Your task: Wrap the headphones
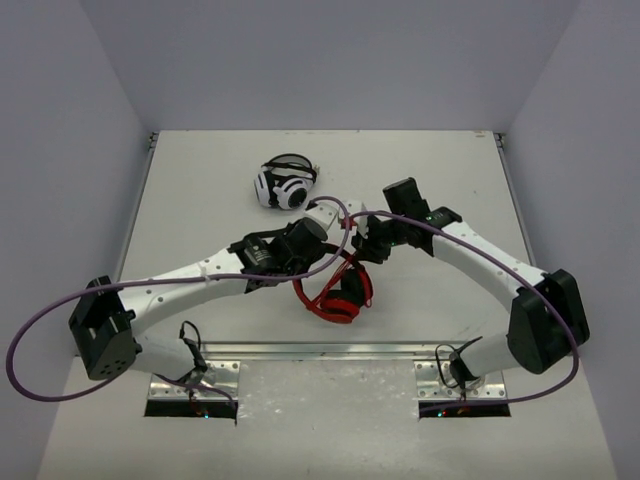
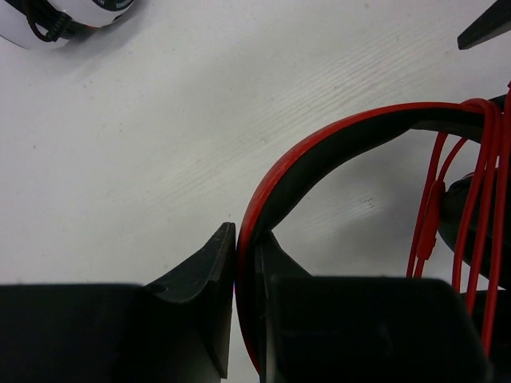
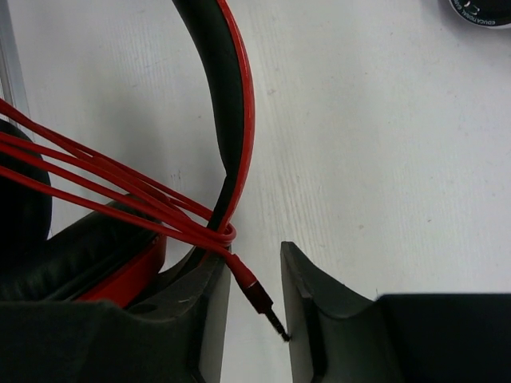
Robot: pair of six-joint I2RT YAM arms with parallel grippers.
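Note:
The red headphones (image 1: 338,296) are in the middle of the table, between my two grippers. My left gripper (image 2: 244,267) is shut on the red, black-lined headband (image 2: 319,136), which arcs up and to the right in the left wrist view. Several strands of the thin red cable (image 2: 479,199) are wound over the headband near an ear cup. My right gripper (image 3: 254,257) is open at the other side of the headband (image 3: 231,96). The cable's plug (image 3: 259,297) lies slanted between its fingers, tip against the right finger. A black ear cushion (image 3: 56,255) sits beside its left finger.
Black-and-white headphones (image 1: 284,184) lie on the table behind the red ones, and show at the top left of the left wrist view (image 2: 64,16). White walls bound the table on three sides. A purple robot cable (image 1: 330,262) loops over the arms.

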